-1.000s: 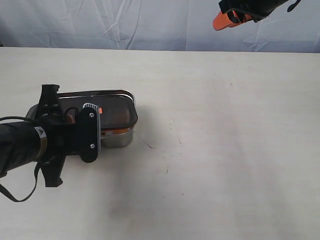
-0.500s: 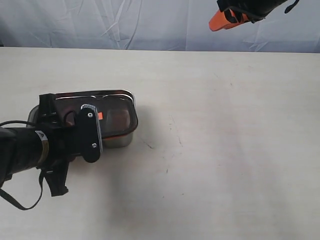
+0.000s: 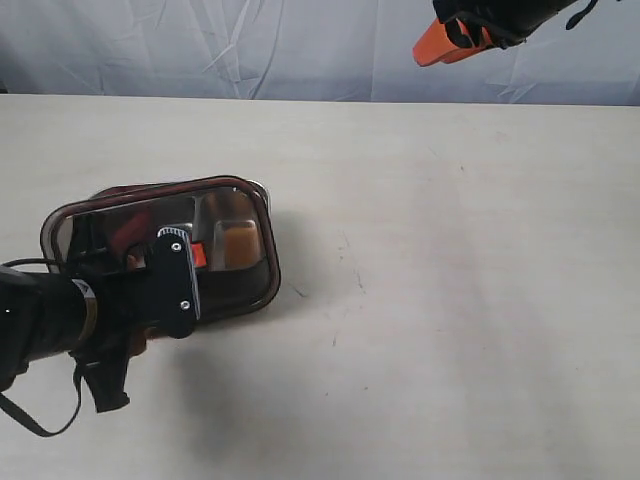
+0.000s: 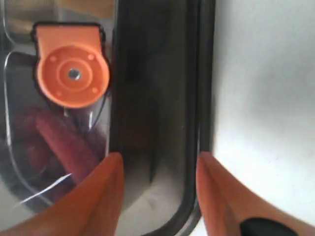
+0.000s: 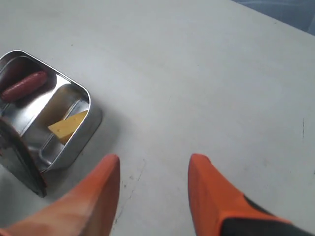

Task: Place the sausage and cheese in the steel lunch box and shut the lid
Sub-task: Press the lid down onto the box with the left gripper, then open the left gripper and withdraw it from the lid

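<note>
1. The pale table (image 3: 450,300) carries a few faint scuffs, and a wrinkled bluish cloth (image 3: 250,45) hangs behind it. Apart from the arms, only the lunch set is on it.
2. The black left arm (image 3: 40,320) reaches in from the left of the exterior view and hides the near end of the lid (image 3: 240,285), so that end and the box beneath it cannot be made out from there.
3. The steel lunch box (image 5: 91,118) sits on the left half of the table. The sausage (image 5: 24,86) lies in one compartment and the cheese (image 5: 68,127) in the other, just beside the divider.
4. The lid is tilted over the box rather than seated flat. From the right wrist view both foods show uncovered, with the lid's dark rim standing up at one end of the box.
5. The left gripper (image 4: 158,157) is right at the lid. Its orange fingers (image 4: 106,196) stand apart on either side of the lid's dark edge band, with the orange valve (image 4: 73,73) just beyond them and the sausage a red blur through the smoky plastic. Whether they actually pinch the lid, I cannot tell.
6. The right gripper (image 5: 154,157) hangs high and well away from the box — fingers partly open, nothing between them but bare table.
</note>
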You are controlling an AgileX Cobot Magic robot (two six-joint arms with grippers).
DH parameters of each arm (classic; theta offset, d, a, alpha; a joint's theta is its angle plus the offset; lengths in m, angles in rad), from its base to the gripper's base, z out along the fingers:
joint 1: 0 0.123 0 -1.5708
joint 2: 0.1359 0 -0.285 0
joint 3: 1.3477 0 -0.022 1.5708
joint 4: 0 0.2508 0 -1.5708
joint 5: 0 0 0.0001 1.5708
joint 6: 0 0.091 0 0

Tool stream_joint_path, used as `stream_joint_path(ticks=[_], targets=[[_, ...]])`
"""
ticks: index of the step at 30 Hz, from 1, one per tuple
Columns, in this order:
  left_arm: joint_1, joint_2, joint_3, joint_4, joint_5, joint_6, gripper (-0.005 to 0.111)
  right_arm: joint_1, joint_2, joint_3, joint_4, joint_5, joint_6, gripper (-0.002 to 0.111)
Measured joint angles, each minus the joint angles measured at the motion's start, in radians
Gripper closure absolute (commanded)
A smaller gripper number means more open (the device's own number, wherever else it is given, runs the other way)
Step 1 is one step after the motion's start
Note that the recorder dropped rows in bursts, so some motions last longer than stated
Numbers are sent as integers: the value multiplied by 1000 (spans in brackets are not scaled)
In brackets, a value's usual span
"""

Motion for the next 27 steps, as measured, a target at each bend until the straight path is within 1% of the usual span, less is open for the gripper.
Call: stream_joint_path(ticks=[2, 6, 8, 13, 16, 21, 27], targets=[[12, 0, -6, 57, 31, -33, 61, 0, 0, 0, 0, 3, 0, 65], [68, 5, -56, 156, 41, -166, 61, 0, 0, 0, 12, 15, 0, 65], [102, 15, -82, 186, 14, -201, 61, 0, 0, 0, 34, 33, 0, 65], [192, 66, -146, 212, -76, -224, 61, 0, 0, 0, 58, 73, -9, 65], [227, 102, -187, 218, -101, -226, 61, 0, 0, 0, 60, 85, -11, 65], [242, 128, -229, 218, -89, -226, 61, 0, 0, 0, 62, 103, -18, 65], [247, 130, -287, 260, -46, -228, 61, 0, 0, 0, 64, 105, -37, 65]])
